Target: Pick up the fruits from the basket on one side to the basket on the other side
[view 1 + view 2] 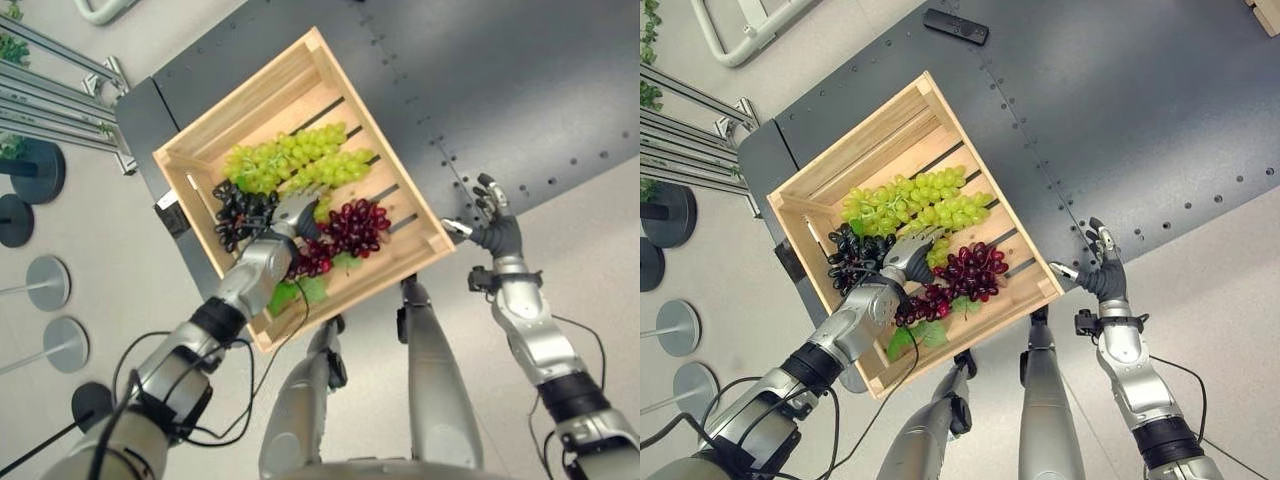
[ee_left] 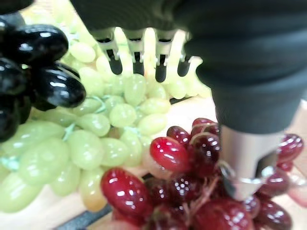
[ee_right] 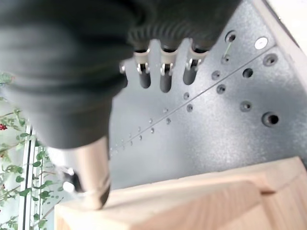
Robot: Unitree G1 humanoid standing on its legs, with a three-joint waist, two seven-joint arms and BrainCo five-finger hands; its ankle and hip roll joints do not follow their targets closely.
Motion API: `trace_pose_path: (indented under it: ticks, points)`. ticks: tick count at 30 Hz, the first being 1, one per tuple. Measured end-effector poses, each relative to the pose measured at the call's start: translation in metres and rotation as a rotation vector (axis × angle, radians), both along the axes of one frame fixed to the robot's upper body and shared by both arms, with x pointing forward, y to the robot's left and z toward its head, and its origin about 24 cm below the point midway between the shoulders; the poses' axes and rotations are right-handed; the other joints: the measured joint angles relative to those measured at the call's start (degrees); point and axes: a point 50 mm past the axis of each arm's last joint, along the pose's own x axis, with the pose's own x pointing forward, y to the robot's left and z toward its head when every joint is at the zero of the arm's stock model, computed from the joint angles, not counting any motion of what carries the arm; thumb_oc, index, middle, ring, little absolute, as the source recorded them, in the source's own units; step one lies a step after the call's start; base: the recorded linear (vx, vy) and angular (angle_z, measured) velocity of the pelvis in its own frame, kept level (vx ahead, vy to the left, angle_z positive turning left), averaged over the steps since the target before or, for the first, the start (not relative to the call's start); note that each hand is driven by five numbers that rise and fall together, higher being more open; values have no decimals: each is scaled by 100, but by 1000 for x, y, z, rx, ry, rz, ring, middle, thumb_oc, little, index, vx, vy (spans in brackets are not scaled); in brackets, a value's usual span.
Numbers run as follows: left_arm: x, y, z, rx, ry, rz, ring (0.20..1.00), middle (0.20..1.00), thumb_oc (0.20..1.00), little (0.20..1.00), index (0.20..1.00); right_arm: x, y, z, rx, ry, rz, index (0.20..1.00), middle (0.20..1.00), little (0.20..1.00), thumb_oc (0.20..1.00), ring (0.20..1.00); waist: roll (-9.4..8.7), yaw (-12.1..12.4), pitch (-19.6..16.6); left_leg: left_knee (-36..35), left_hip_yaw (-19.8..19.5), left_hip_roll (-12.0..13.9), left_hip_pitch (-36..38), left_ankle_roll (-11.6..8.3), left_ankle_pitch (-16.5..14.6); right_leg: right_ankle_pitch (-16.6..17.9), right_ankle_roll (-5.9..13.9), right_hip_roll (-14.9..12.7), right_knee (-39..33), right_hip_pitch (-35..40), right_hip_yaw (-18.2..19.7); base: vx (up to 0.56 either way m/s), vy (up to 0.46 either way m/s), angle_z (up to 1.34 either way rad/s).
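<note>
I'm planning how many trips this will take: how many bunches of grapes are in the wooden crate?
4, possibly more under the left hand: two green bunches side by side at the far side of the wooden crate, a black bunch left of the hand, a red bunch on its right.

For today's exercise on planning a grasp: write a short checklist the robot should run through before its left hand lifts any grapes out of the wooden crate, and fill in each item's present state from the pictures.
1. Left hand is over fruit inside the wooden crate: ok, it sits among the bunches.
2. Left hand's fingers closed on a bunch: not ok; in its wrist view they reach out over the green grapes without curling round anything.
3. Which bunch is the target: cannot tell; red grapes, black grapes and green grapes all lie close to the hand.
4. Right hand out of the way: ok, open beside the crate's corner.
5. Destination basket located: cannot tell.
</note>
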Motion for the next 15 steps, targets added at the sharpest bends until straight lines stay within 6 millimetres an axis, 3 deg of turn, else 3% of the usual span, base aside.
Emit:
trace_pose_path:
  ticks: [7, 10, 11, 12, 15]
  points:
    - [-7, 4, -25, -9, 81, 1, 1000, 1000, 1000, 1000, 1000, 2, 2, -12, -34, 56, 7, 1000, 1000, 1000, 1000, 1000, 1, -16, -1, -42, -198, 67, 610, -5, -3, -107, 2, 25, -38, 700, -169, 43, -76, 11]
    - [-12, 24, -35, -31, 104, 51, 1000, 1000, 1000, 1000, 1000, -1, 0, -25, -55, 118, 18, 1000, 1000, 1000, 1000, 1000, 7, -8, -12, -13, -282, 139, 948, -44, -105, -191, -33, 60, -5, 1083, -241, 38, -42, 11]
    - [-12, 28, -35, -34, 100, 64, 1000, 1000, 1000, 1000, 1000, -2, -1, -28, -57, 128, 19, 1000, 1000, 1000, 1000, 1000, 1, -9, -15, 31, -305, 127, 967, -57, -124, -206, -43, 65, 5, 1115, -256, 2, 18, 4]
    - [-11, 36, -34, -42, 92, 87, 1000, 1000, 1000, 1000, 1000, -3, -3, -29, -70, 140, 31, 1000, 1000, 1000, 1000, 1000, -20, 31, -2, 109, -654, 4, 1020, -62, -218, -251, -80, 70, 24, 1156, -208, -37, 19, -7]
    - [-8, 46, -24, -62, 51, 112, 1000, 1000, 1000, 1000, 1000, -10, -11, -35, -88, 177, 35, 1000, 1000, 1000, 1000, 1000, -52, 59, -28, 112, -698, 26, 1087, -47, -240, -205, -16, 34, -10, 1233, -151, -21, 133, -6]
